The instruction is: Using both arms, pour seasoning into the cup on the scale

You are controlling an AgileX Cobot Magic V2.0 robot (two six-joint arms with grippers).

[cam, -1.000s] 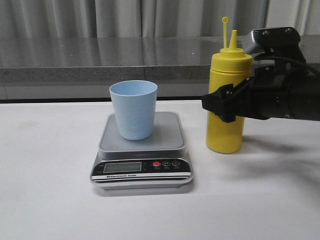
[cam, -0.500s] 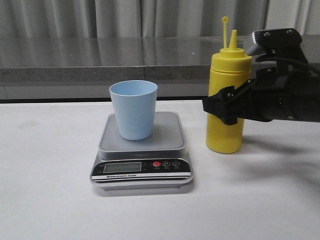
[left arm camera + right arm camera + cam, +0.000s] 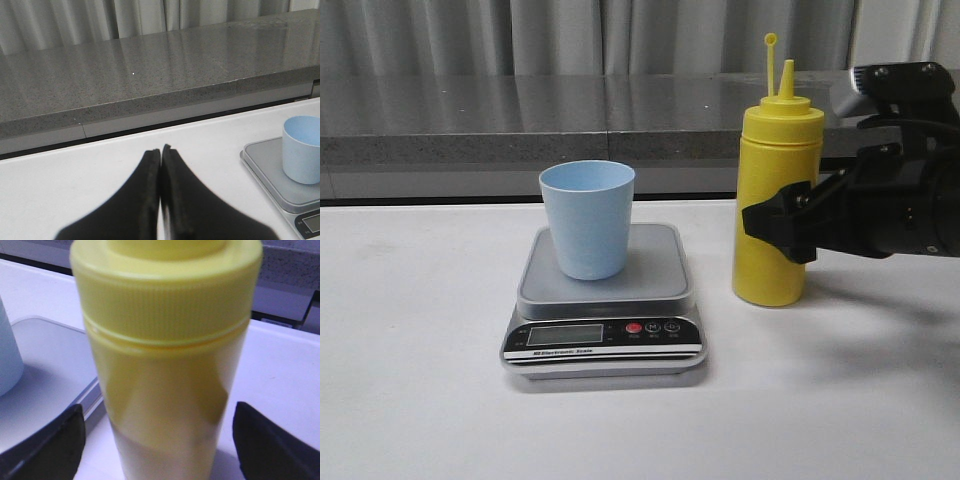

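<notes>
The yellow seasoning bottle (image 3: 770, 200) stands upright on the white table, right of the scale (image 3: 605, 345). The pale blue cup (image 3: 587, 220) stands upright on the scale's platform. My right gripper (image 3: 778, 232) is open at the bottle's mid-height, one finger on each side. In the right wrist view (image 3: 160, 440) there is a gap between each finger and the bottle (image 3: 165, 355). My left gripper (image 3: 160, 152) is shut and empty over the table, left of the scale (image 3: 265, 165) and cup (image 3: 302, 155). It is out of the front view.
A grey stone ledge (image 3: 520, 120) runs along the back of the table, with curtains behind it. The bottle's thin cap stalk (image 3: 771, 60) sticks up beside the nozzle. The scale's corner (image 3: 50, 370) lies close beside the bottle's base.
My right gripper has drawn back a little to the right along the bottle. The bottle, cup and scale have not moved.
</notes>
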